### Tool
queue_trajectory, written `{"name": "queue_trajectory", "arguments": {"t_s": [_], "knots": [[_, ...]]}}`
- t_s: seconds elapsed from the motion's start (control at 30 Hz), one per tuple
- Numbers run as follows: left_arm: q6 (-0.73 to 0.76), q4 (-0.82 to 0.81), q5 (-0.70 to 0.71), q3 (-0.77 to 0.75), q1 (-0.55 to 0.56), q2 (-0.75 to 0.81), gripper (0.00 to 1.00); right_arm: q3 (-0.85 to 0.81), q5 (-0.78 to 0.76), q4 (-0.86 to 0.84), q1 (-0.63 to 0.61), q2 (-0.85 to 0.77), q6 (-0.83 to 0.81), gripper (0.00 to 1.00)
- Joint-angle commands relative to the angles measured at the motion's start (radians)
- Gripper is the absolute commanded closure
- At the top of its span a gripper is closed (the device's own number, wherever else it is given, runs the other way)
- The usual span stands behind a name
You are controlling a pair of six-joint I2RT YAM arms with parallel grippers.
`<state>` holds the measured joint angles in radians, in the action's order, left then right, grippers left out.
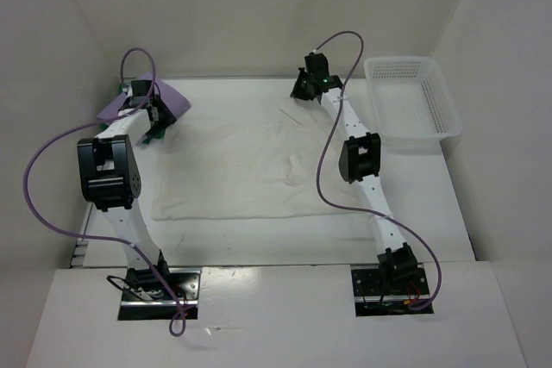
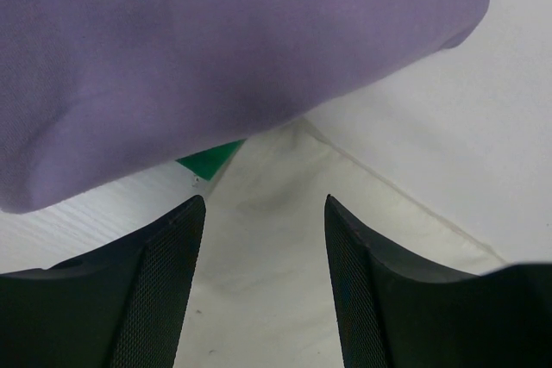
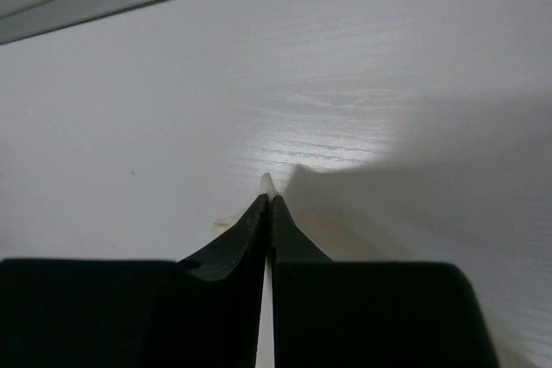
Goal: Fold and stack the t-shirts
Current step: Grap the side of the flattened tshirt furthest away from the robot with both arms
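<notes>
The right end effector is pinched shut on a thin edge of the cream-white t-shirt. A small tip of cloth pokes out past its two black fingers. It sits low at the far right corner of that shirt, close to the back wall. The cream-white t-shirt lies spread out flat in the middle of the table, with soft wrinkles near its right side. The left end effector is open and holds nothing. Its fingers stand apart over the far left corner of the cream-white t-shirt, and that corner shows in the gap between them. Right in front of it lies the purple t-shirt, bunched up in the far left corner of the table. It fills the top of the left wrist view and comes very near the cream corner, so it crowds that spot. A little bit of the green t-shirt peeks out from under the purple one's edge, just beside the cream corner. The rest of the green one is hidden. A white basket stands at the far right of the table, apart from all three shirts and just to the right of the right arm. The right arm reaches out along the right side of the cream-white t-shirt.
</notes>
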<state>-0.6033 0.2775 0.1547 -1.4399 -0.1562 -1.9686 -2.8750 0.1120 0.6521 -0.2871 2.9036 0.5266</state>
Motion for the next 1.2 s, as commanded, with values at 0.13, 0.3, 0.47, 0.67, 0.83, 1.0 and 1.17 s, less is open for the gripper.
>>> {"name": "queue_trajectory", "arguments": {"t_s": [0.13, 0.3, 0.47, 0.67, 0.83, 1.0, 1.17], "knots": [[0.005, -0.024, 0.008, -0.037, -0.036, -0.032, 0.35, -0.069, -0.071, 0.061, 0.049, -0.132, 0.009, 0.94], [0.005, -0.043, 0.017, -0.062, -0.036, -0.042, 0.35, -0.032, -0.083, 0.145, 0.078, -0.132, 0.009, 0.94], [0.023, -0.075, 0.003, -0.083, -0.036, -0.076, 0.35, -0.021, -0.113, 0.198, 0.111, -0.158, 0.0, 0.98], [0.042, -0.087, -0.055, -0.111, -0.036, -0.125, 0.48, 0.054, -0.078, 0.198, 0.155, -0.25, -0.022, 0.98], [0.042, -0.141, -0.067, -0.04, -0.036, -0.092, 0.55, 0.277, -0.066, 0.146, 0.176, -0.389, -0.062, 0.98], [0.051, -0.141, -0.081, -0.042, -0.016, -0.104, 0.55, 0.588, -0.012, -0.038, 0.224, -0.57, -0.051, 0.98], [0.03, -0.235, -0.052, 0.075, -0.005, -0.015, 0.42, 0.691, -0.012, -0.068, 0.247, -0.626, -0.063, 0.96]]}}
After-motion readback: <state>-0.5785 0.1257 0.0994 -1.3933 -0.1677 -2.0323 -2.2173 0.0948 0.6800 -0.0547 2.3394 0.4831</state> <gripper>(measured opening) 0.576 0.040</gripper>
